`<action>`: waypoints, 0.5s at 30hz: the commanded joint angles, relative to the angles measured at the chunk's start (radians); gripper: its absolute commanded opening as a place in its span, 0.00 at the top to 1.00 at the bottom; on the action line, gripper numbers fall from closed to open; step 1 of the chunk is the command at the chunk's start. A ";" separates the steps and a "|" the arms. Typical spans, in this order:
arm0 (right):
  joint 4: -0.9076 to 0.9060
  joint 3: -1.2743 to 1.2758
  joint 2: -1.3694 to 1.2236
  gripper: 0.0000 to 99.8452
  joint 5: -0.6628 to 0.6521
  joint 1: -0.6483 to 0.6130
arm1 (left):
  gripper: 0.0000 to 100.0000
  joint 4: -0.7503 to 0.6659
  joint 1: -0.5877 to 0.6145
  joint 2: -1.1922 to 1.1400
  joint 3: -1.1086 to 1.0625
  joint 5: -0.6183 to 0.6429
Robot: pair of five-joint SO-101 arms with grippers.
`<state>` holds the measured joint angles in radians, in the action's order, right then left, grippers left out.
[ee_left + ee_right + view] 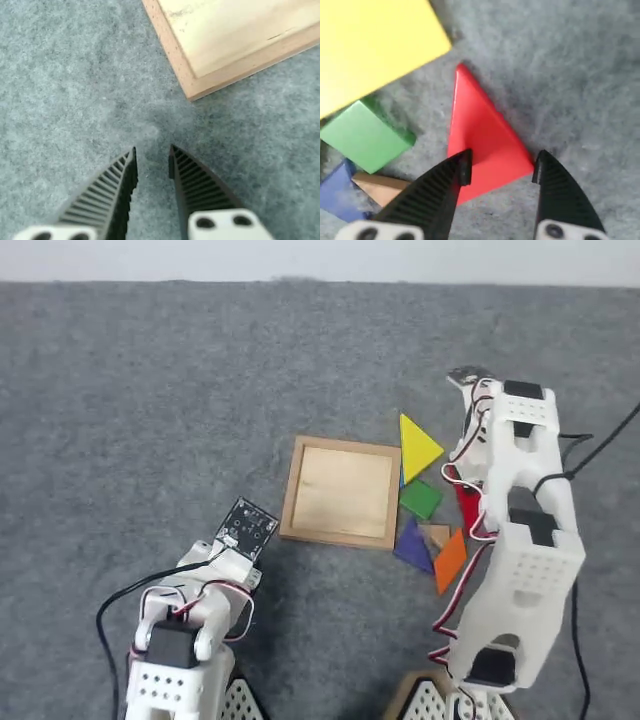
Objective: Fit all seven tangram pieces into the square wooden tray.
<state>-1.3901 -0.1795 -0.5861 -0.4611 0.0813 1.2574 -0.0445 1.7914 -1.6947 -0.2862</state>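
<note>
Red triangle waiting outside the tray
It lay flat on the grey mat, straddled by the right gripper's wide jaws. Pinching its slanted edges could squirt it toward the green square. The left gripper stood narrowly parted.

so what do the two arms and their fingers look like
Both the left arm and right arm are white plastic shells, perforated with small holes, with black motor blocks at the joints. Red, white and black cables loop along them. The left arm carries a black circuit board at its wrist. The fingers are black, tapering to points, ribbed on their inner faces, on white screw-holed mounts.
</note>
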 commanded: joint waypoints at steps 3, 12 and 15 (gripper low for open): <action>0.047 0.046 0.156 0.78 0.071 0.005 | 0.90 -0.002 0.005 0.011 0.012 -0.009; 0.140 0.370 0.460 0.67 0.087 -0.050 | 0.90 -0.002 0.005 0.011 0.012 -0.009; 0.240 0.456 0.435 0.62 0.086 -0.059 | 0.90 -0.002 0.005 0.011 0.012 -0.009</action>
<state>-1.2321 0.2256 -0.2025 -0.3859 0.0322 1.2574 -0.0460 1.7914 -1.6947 -0.2862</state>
